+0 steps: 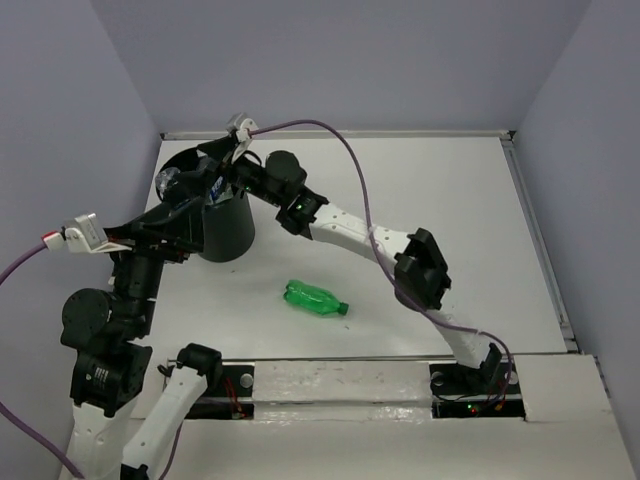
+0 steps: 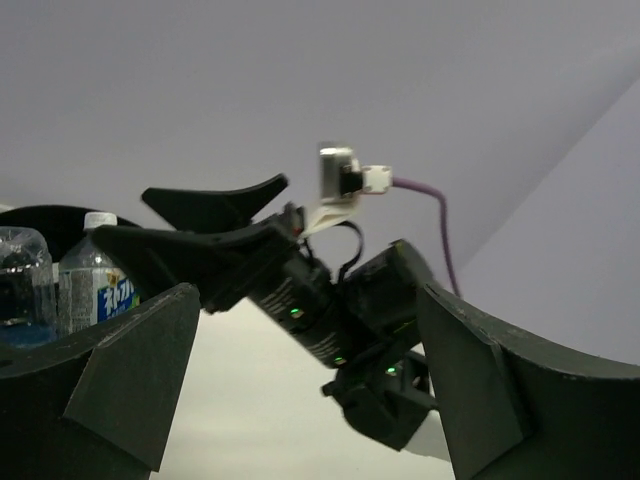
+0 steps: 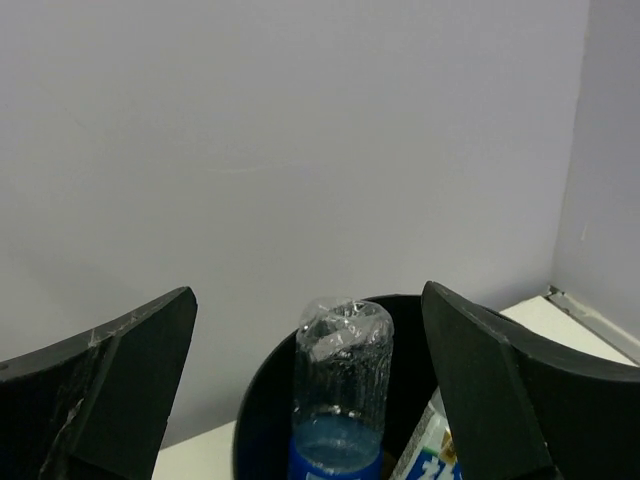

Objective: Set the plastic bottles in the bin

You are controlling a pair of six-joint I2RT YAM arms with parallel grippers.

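The black bin [image 1: 230, 235] stands at the table's far left. It holds two bottles: an upturned clear one with a blue label [image 3: 340, 380] and one with a white-blue label [image 3: 428, 452]. A green bottle [image 1: 315, 298] lies on its side on the table, in front of the bin. My right gripper [image 1: 222, 175] hangs open and empty over the bin's mouth [image 3: 308, 295]. My left gripper [image 1: 190, 215] is open and empty at the bin's near left side [image 2: 308, 290]. The orange bottle is out of view.
The left wrist view shows the right arm's wrist [image 2: 330, 310] and its purple cable [image 2: 440, 215] close ahead, with bottles in the bin [image 2: 100, 290] at the left. Grey walls enclose the table on three sides. A white strip [image 1: 400, 385] runs along the near edge.
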